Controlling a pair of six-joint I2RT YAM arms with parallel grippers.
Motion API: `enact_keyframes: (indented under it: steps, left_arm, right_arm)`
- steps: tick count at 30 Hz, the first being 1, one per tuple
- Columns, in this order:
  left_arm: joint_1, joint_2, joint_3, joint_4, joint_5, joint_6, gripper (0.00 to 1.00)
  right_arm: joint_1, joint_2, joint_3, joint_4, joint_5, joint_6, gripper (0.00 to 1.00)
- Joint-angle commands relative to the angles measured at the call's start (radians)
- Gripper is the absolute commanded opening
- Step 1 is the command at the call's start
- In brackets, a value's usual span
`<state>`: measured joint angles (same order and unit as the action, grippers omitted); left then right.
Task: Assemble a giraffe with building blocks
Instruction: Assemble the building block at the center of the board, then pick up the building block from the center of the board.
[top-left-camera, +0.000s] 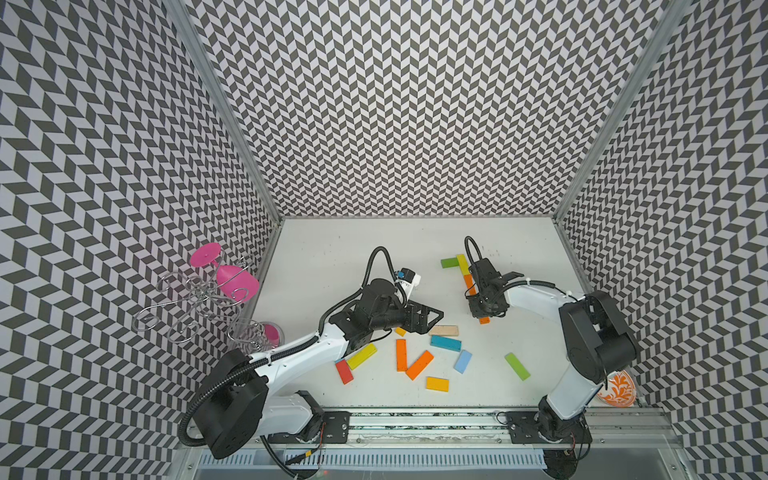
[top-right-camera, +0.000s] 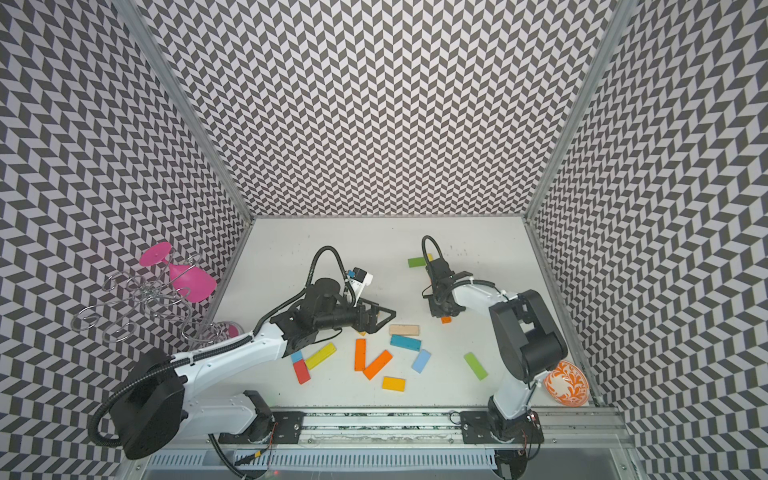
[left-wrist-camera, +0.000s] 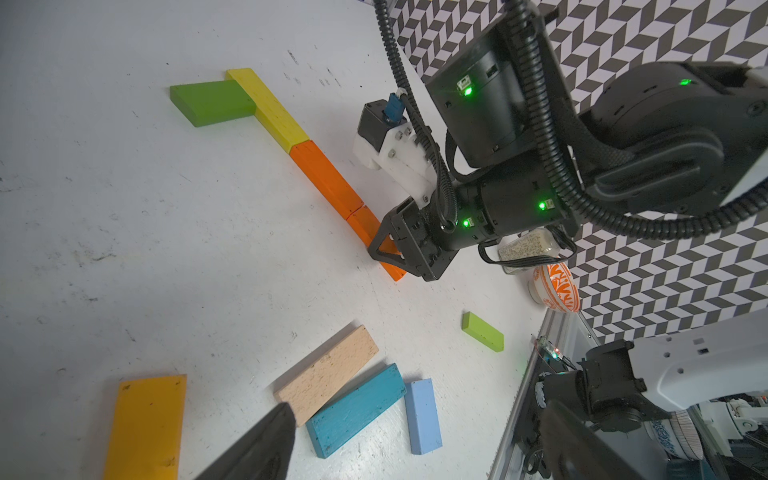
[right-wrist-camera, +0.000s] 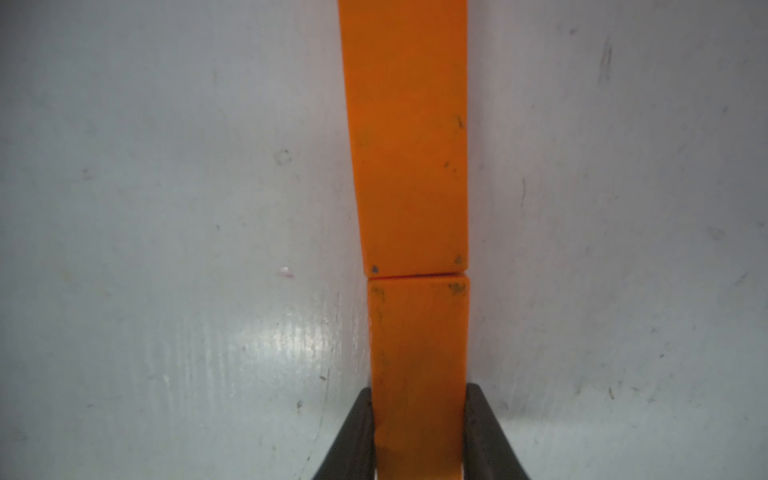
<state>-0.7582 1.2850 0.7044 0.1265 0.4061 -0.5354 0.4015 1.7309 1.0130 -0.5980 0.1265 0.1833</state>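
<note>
The right gripper (right-wrist-camera: 417, 392) is clenched on the held orange block (right-wrist-camera: 419, 340). In the right wrist view you see one finger (right-wrist-camera: 353, 436) pressed against each long side of this block, close to its near end. The block lies flat on the table (right-wrist-camera: 166, 208).

Directly ahead of the fingertips, the far end of the held orange block butts against the second orange block (right-wrist-camera: 409, 145). Only a hairline seam separates them, and both run in one line away from the claw.

Follow that line in the left wrist view. Beyond the second orange block lies the yellow block (left-wrist-camera: 270, 110), end to end with it. The dark green block (left-wrist-camera: 212, 102) touches the yellow block near its far end and is set crosswise, pointing away to one side.

Behind the right gripper, toward its arm's base and well apart from it, lies the lime block (top-left-camera: 517, 366).

The left gripper (top-left-camera: 435, 318) is released. Its jaws are spread, with nothing between them. It stands well apart from the right gripper.

Well below the left gripper's fingertips lies the beige block (top-left-camera: 444, 331). The teal block (top-left-camera: 446, 343) lies just beside the beige block, on the side away from the claw. The light blue block (top-left-camera: 463, 361) lies near the teal block's end.
</note>
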Motion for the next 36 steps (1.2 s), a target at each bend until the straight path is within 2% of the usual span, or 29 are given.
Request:
enact_keyframes:
  steps: [1, 8, 12, 16, 22, 25, 30, 36]
  left_arm:
    - [0.007, -0.006, 0.006, 0.018, 0.008, 0.006, 0.93]
    - [0.008, -0.01, 0.007, 0.012, 0.009, 0.003, 0.93]
    - [0.008, -0.016, 0.012, 0.002, 0.007, 0.003, 0.93]
    - [0.008, -0.034, 0.015, -0.018, -0.003, 0.0, 0.93]
    - [0.006, -0.082, 0.01, -0.072, -0.042, -0.007, 0.93]
    - [0.002, -0.106, 0.005, -0.101, -0.059, -0.016, 0.93]
    - [-0.014, -0.161, -0.011, -0.164, -0.108, -0.03, 0.93]
    - [-0.04, -0.222, -0.057, -0.215, -0.154, -0.054, 0.93]
  right_arm:
    - [-0.006, 0.019, 0.021, 0.021, 0.002, -0.003, 0.3]
    - [-0.004, 0.001, 0.031, 0.001, 0.005, 0.009, 0.47]
    - [-0.003, -0.042, 0.061, -0.036, 0.004, 0.022, 0.59]
    - [0.0, -0.115, 0.113, -0.095, -0.005, 0.057, 0.66]
    - [0.004, -0.293, 0.197, -0.175, -0.023, 0.18, 0.68]
    - [0.005, -0.399, 0.184, -0.174, -0.043, 0.274, 0.69]
    - [0.025, -0.53, 0.095, -0.181, -0.064, 0.465, 0.69]
    - [0.142, -0.641, -0.073, -0.173, -0.034, 0.692, 0.67]
